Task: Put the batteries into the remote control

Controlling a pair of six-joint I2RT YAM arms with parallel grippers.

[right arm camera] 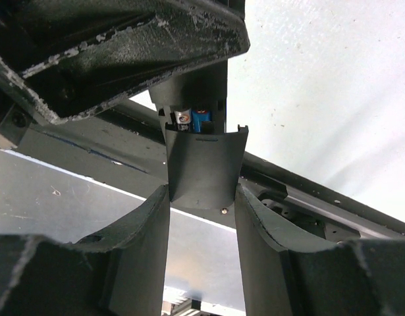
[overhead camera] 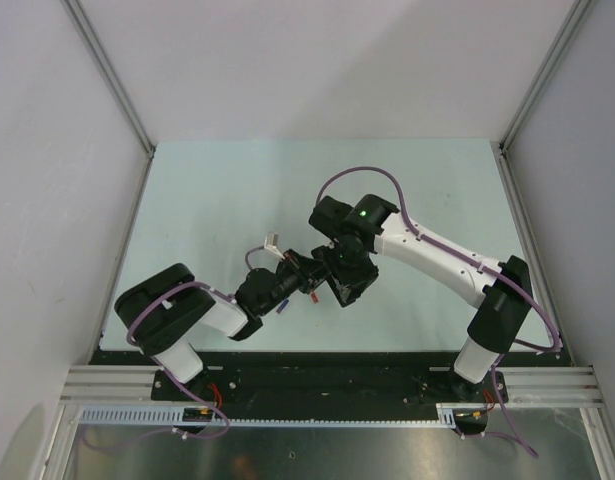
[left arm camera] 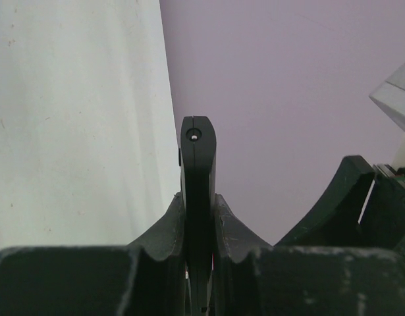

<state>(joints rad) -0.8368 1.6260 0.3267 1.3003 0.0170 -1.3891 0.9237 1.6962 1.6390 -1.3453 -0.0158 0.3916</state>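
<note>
Clamping tight, the left gripper [left arm camera: 199,212] pinches the remote control [left arm camera: 197,161] edge-on. Its jaws are drawn in narrow on the slim black bar, which stands straight up the centre of the left wrist frame.

Over to the right wrist view. The right gripper [right arm camera: 202,220] sits at about half spread, its two fingers [right arm camera: 149,243] pressed against either side of a curved black battery cover [right arm camera: 203,168] at the centre of the frame. Just above the cover's top edge the remote's compartment lies open. A bright blue battery [right arm camera: 202,121] is seated inside, with a small metal contact [right arm camera: 184,117] beside it on the left. The other claw fills the upper left of that frame, gripping the remote's far end.

From the top camera, both arms meet at mid-frame over the pale green table [overhead camera: 217,200], claws nose to nose with the remote hidden between them. Just below them on the table lies what looks like a purple-blue battery [overhead camera: 283,307]. A red-orange battery [overhead camera: 312,297] lies a little to its right, and the two are apart from each other.
</note>
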